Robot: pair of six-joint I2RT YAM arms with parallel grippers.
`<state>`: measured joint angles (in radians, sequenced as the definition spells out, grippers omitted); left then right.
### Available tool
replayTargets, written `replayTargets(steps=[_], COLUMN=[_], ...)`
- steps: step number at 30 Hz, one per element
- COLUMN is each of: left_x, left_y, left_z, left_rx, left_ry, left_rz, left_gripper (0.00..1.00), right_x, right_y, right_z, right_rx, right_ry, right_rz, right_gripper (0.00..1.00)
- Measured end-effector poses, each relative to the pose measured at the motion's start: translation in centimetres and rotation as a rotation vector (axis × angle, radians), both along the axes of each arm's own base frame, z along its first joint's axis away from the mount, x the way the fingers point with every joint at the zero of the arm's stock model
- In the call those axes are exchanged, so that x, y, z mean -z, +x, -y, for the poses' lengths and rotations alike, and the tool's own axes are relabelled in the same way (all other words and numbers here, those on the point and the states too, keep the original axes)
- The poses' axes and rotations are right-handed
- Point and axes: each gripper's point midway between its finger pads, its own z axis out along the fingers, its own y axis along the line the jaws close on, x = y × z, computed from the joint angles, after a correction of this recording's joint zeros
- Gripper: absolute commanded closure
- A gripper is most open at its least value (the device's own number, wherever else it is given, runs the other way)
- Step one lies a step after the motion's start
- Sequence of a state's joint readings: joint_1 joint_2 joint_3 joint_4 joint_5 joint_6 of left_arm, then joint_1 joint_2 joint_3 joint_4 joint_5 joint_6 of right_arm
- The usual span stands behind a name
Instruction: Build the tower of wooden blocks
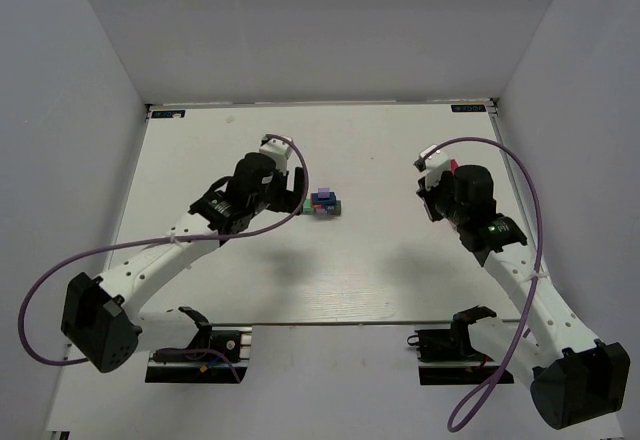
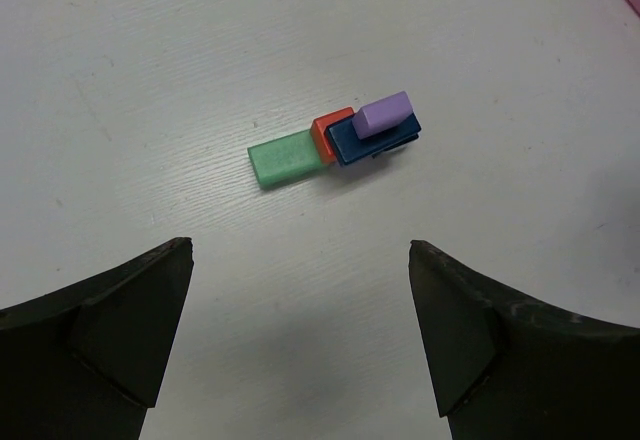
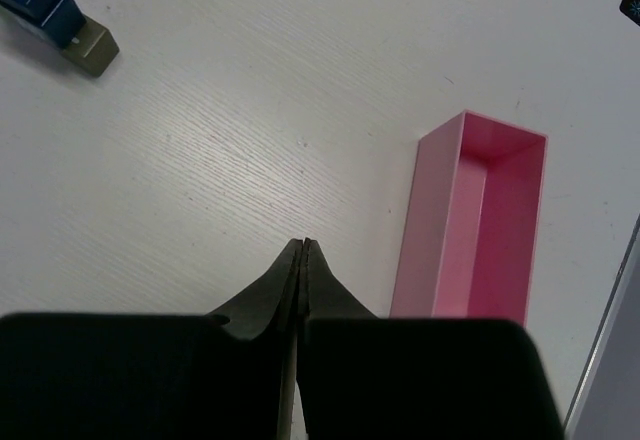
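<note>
Seen from above, the tower (image 1: pixel 326 203) stands mid-table (image 1: pixel 380 140), just right of the left gripper (image 1: pixel 302 196) and well apart from the right gripper (image 1: pixel 432 175). The left wrist view shows a flat green bar (image 2: pixel 287 158) touching a red block (image 2: pixel 326 130), and a purple block (image 2: pixel 385 113) on a blue block (image 2: pixel 365 142). The jaws are spread wide, with open tabletop ahead of them. In the right wrist view the jaws are pressed together on nothing, and the pink tray (image 3: pixel 480 220) is just beside them.

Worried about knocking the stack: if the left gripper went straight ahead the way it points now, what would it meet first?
Probably the green block, the nearest piece of the tower, lying flat ahead of the open left gripper; the gripper is well above the table.
</note>
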<state>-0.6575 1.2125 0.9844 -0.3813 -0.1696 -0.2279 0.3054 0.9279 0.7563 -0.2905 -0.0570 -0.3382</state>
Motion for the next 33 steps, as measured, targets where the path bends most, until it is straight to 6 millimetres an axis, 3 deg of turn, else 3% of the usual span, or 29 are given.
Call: replayTargets(steps=[3, 4, 5, 9, 13, 17, 19, 23, 28, 30, 31, 33], left_x=[0.8, 1.1, 1.4, 1.5, 0.4, -0.3, -0.2, -0.2, -0.3, -0.4, -0.4, -0.2], left_y=[0.3, 0.2, 0.1, -0.2, -1.0, -2.3, -2.7, -2.7, -2.8, -2.9, -2.9, -3.0], left_z=[0.5, 0.5, 0.5, 0.4, 0.2, -1.3, -1.9, -2.2, -2.5, -2.7, -2.8, -2.9], left_rx=[-0.023, -0.027, -0.03, 0.01, 0.096, 0.114, 0.116, 0.135, 0.165, 0.17, 0.174, 0.181], left_ry=[-0.005, -0.003, 0.002, 0.038, 0.063, 0.056, 0.061, 0.087, 0.126, 0.134, 0.139, 0.151], left_rz=[-0.04, -0.054, -0.067, -0.069, -0.005, 0.08, 0.093, 0.113, 0.14, 0.149, 0.153, 0.155], left_gripper=[0.01, 0.01, 0.01, 0.01, 0.04, 0.1, 0.21, 0.32, 0.47, 0.54, 0.54, 0.41], right_x=[0.0, 0.0, 0.0, 0.1, 0.2, 0.2, 0.2, 0.2, 0.1, 0.1, 0.1, 0.2], right_y=[0.2, 0.2, 0.3, 0.2, -0.1, -0.1, -0.1, 0.0, -0.5, -0.8, -0.8, -0.9], right_z=[0.5, 0.7, 0.8, 0.9, 0.4, 0.4, 0.4, 0.5, 0.2, 0.0, -0.1, -0.3], right_rx=[0.031, 0.04, 0.047, 0.052, 0.022, 0.023, 0.024, 0.025, -0.003, -0.023, -0.032, -0.046], right_ry=[0.008, 0.007, 0.01, 0.016, 0.023, 0.024, 0.024, 0.025, 0.034, 0.041, 0.04, 0.039], right_rz=[-0.001, -0.001, -0.003, -0.01, -0.021, -0.022, -0.022, -0.021, -0.008, -0.004, -0.003, -0.004], right_gripper=[0.97, 0.91, 0.78, 0.61, 0.63, 0.66, 0.66, 0.66, 0.52, 0.38, 0.33, 0.15])
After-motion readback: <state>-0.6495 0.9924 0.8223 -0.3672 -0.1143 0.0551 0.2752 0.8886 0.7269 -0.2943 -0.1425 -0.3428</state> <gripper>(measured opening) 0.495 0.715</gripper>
